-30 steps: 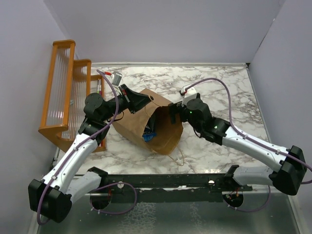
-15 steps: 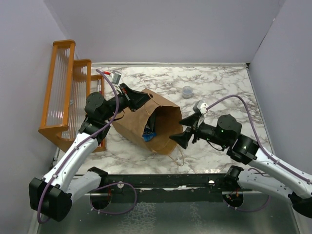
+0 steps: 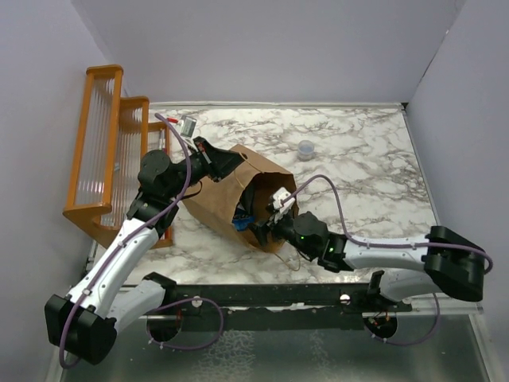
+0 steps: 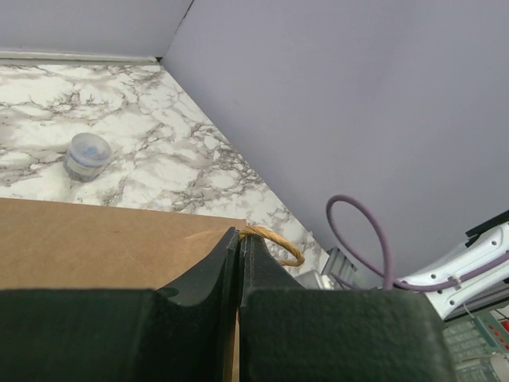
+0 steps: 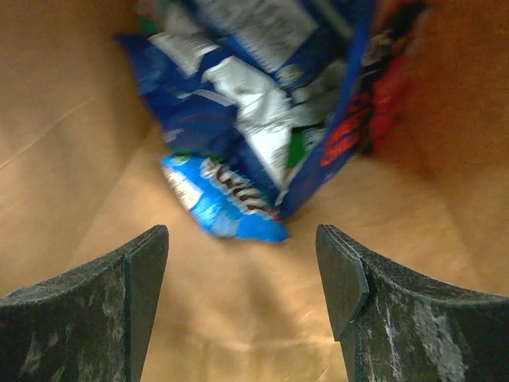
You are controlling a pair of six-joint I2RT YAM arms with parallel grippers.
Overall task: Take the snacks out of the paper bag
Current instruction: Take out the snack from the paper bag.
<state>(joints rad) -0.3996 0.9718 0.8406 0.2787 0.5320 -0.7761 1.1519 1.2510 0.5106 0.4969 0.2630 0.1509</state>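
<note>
The brown paper bag (image 3: 216,200) lies on its side with its mouth toward the near right. My left gripper (image 3: 229,164) is shut on the bag's twisted handle. In the left wrist view its jaws (image 4: 239,239) pinch the twisted handle (image 4: 276,243) itself. My right gripper (image 3: 259,231) is open and reaches into the mouth. The right wrist view shows the snacks (image 5: 238,151) piled deep inside, blue packets in front and a red one (image 5: 388,89) at the right. A blue packet (image 5: 221,208) lies just ahead of the open gripper (image 5: 242,274), which touches nothing.
An orange wooden rack (image 3: 107,151) stands at the far left beside my left arm. A small clear cup (image 3: 305,149) sits on the marble table (image 3: 366,159) behind the bag, also visible as the cup (image 4: 86,155) in the left wrist view. Grey walls enclose three sides.
My right arm left the bag's far right rim, swung out to the right, then came in low at the mouth, its jaws now inside. The left gripper and bag held still.
</note>
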